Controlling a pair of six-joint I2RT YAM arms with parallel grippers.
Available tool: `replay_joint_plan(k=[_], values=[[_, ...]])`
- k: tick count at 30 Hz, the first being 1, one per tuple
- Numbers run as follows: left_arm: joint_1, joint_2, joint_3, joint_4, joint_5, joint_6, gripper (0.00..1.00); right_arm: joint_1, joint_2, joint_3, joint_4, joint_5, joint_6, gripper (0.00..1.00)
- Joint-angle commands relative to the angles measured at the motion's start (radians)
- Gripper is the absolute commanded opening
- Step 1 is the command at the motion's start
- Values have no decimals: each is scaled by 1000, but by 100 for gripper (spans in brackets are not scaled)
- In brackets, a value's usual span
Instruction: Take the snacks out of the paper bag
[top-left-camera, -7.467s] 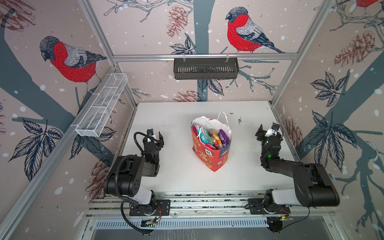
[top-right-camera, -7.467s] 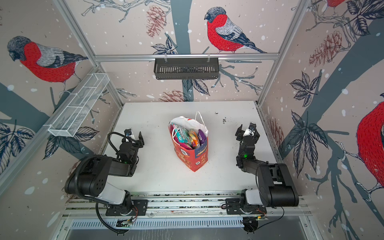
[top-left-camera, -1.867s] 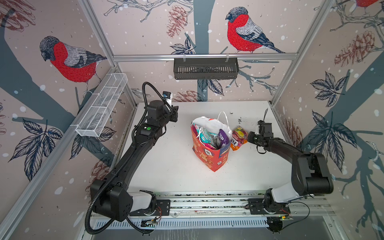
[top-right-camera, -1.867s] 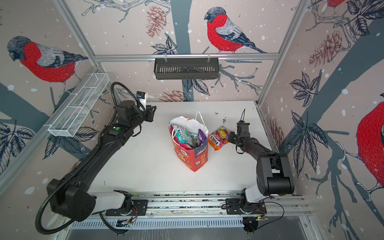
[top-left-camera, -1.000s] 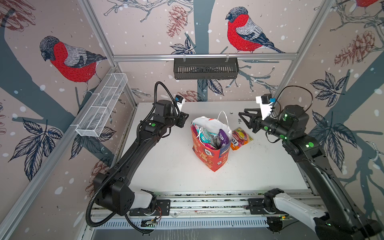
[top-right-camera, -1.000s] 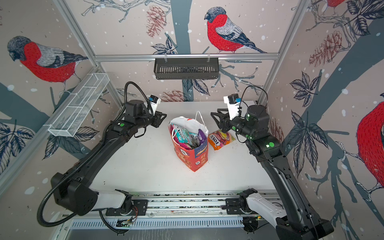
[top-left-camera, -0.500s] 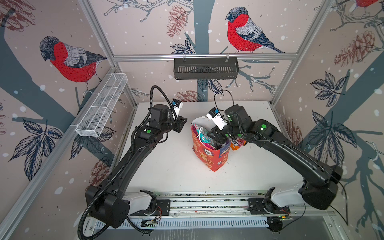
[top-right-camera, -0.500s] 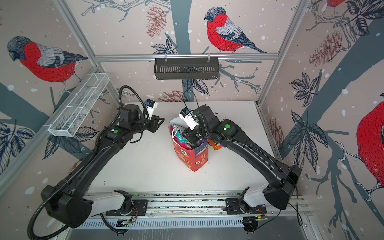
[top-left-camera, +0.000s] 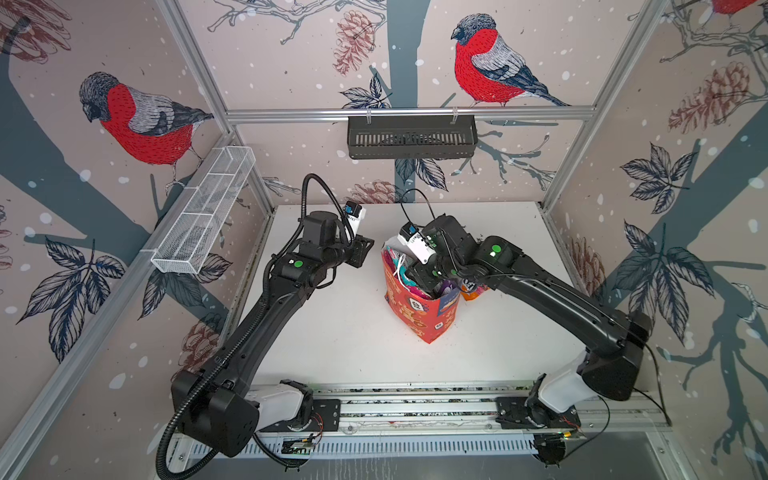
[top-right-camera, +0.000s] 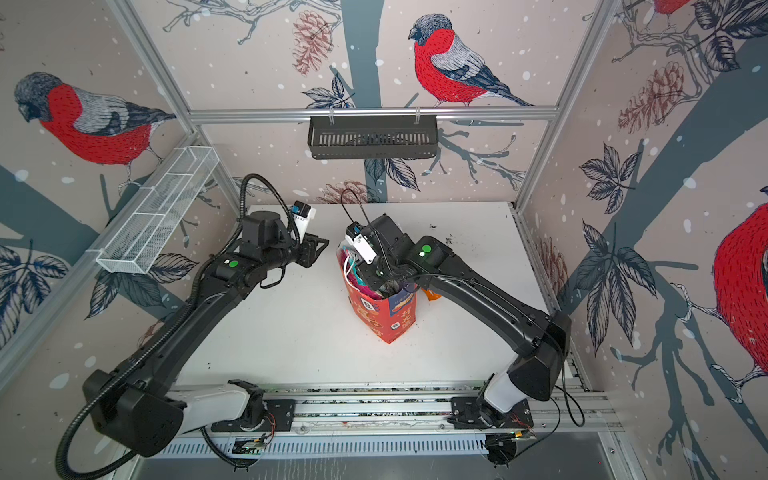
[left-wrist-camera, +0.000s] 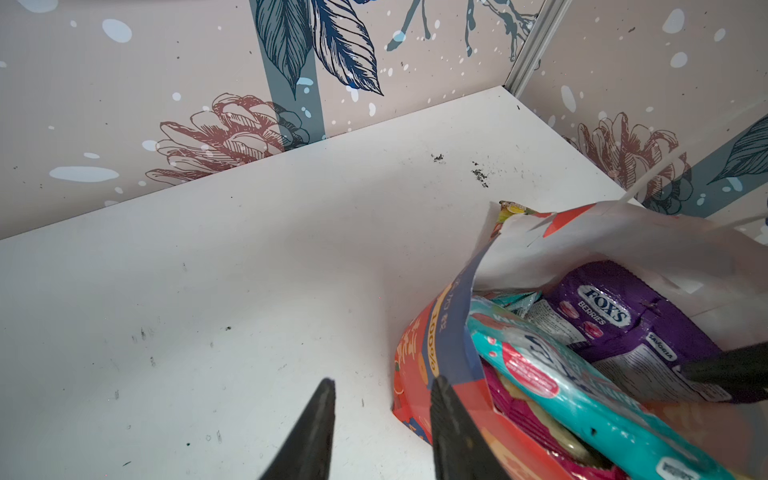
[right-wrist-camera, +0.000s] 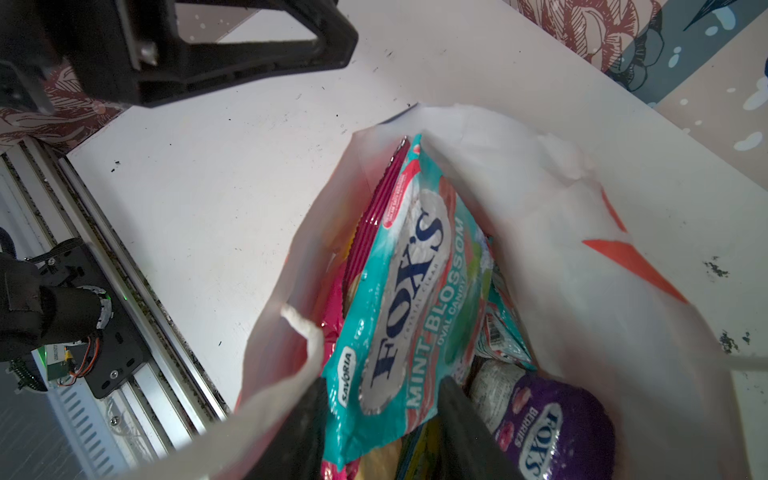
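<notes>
The red paper bag (top-left-camera: 415, 316) (top-right-camera: 382, 320) stands upright mid-table, its mouth open. My right gripper (top-left-camera: 419, 277) (right-wrist-camera: 384, 409) is down inside the mouth, open, its fingers either side of a teal FOX'S pack (right-wrist-camera: 407, 291). A purple FOX'S pack (right-wrist-camera: 548, 424) and a pink chip bag (right-wrist-camera: 374, 216) lie beside it in the bag. An orange pack (top-left-camera: 471, 291) lies on the table to the right of the bag. My left gripper (top-left-camera: 365, 252) (left-wrist-camera: 382, 386) is open and empty just left of the bag's rim, with a gap between its fingers and the bag's outer wall.
A black wire basket (top-left-camera: 411, 137) hangs on the back wall. A white mesh rack (top-left-camera: 203, 220) is fixed to the left wall. The arms' rail (top-left-camera: 415, 401) runs along the table's front edge. Dark crumbs (top-right-camera: 449, 240) dot the back right.
My right arm has swung from high at the right to over the bag, and its gripper has gone down into the mouth. My left gripper has edged toward the bag's rim.
</notes>
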Motion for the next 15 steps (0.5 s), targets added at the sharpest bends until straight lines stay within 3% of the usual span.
replay_joint_plan(k=[1,15], values=[[-2,-4,-4,11,1,14,39,6,16,19,2,26,8,46],[-2,-5,-10,16,1,20,39,15,112,74,-9,80,3,45]])
